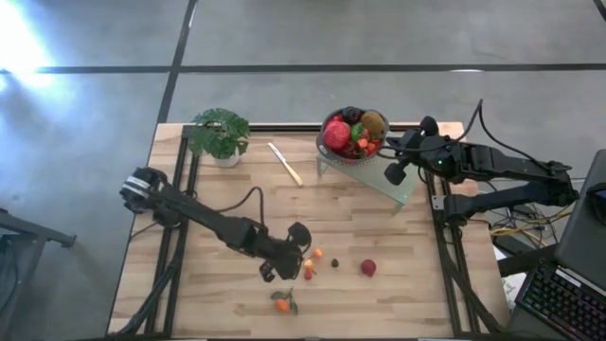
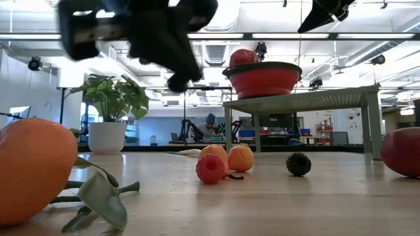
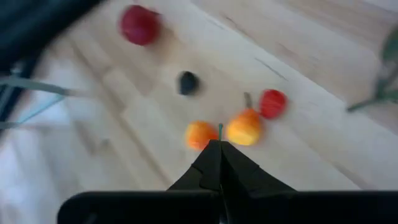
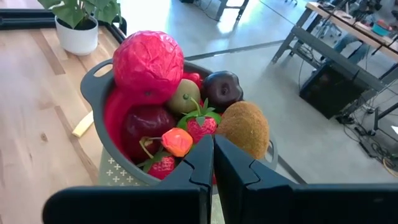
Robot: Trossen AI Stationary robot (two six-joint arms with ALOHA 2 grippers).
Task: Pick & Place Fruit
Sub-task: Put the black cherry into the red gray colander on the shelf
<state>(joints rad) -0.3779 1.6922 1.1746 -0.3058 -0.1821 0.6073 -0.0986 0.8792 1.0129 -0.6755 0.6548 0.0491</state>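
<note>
table: pale wood planks, matt, grain showing under me
my left claw: dark matt plastic fingers
bowl: smooth red plastic outside below a dark grey rim, red inside
kiwi: brown, fuzzy and rough
plum: dark, glossy
big red fruit: crinkled, shiny skin
tangerine: orange, matt

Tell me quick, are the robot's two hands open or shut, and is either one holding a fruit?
Left gripper: shut, hanging over the small orange berries, holding nothing that shows.
Right gripper: shut and empty, right over the bowl of fruit.
</note>
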